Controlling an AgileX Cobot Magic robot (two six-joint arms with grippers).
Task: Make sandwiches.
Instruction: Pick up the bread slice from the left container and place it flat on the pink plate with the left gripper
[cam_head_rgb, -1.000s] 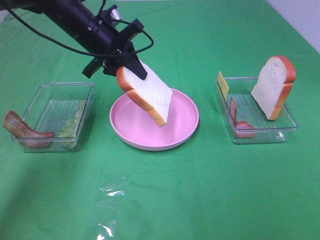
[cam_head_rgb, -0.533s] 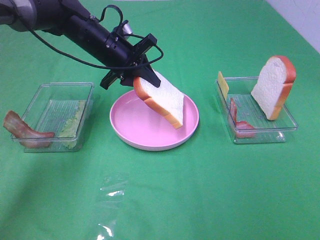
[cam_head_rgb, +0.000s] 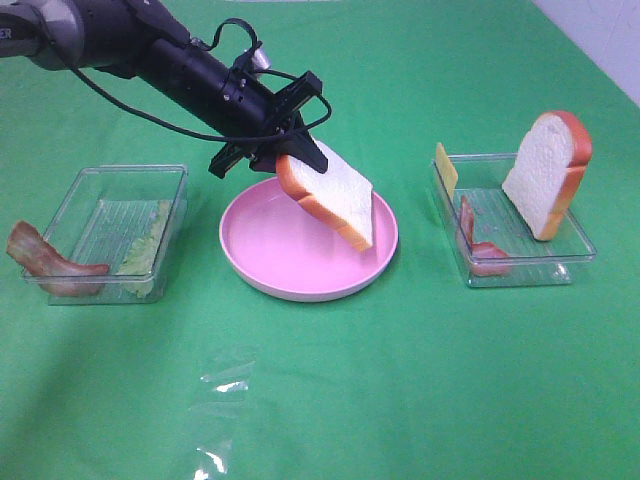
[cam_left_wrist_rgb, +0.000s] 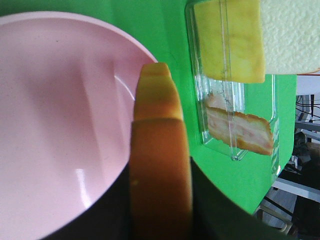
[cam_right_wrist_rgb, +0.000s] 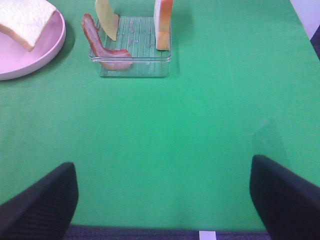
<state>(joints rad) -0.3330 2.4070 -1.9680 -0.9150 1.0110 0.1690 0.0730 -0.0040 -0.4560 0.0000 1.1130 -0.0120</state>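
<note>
Two hands: I have only the left on screen, over the middle of the green table (cam_head_rgb: 400, 380), the right out of the head camera's view.
Left hand (cam_head_rgb: 292, 160): clamped on the top edge of a white toy bread slice with orange-brown crust (cam_head_rgb: 335, 195). My wrist view shows the crust pinched between the dark fingers.
Bread slice: hangs tilted below the left hand, its low corner over the round pink plate (cam_head_rgb: 265, 255). I cannot tell whether it touches.
Right hand (cam_right_wrist_rgb: 160, 190): fingers spread wide, nothing between them.
Clear rectangular plastic tray (cam_head_rgb: 520, 265): well ahead of the right hand. It holds a second bread slice (cam_head_rgb: 545, 170) standing on edge, a yellow cheese square (cam_head_rgb: 445, 168) and a red-brown bacon strip (cam_head_rgb: 480, 255).
Second clear tray (cam_head_rgb: 80, 190): well apart from the left hand, on the side away from the plate. It holds pale green lettuce (cam_head_rgb: 148, 240), and a second bacon strip (cam_head_rgb: 45, 262) hangs over its rim.
</note>
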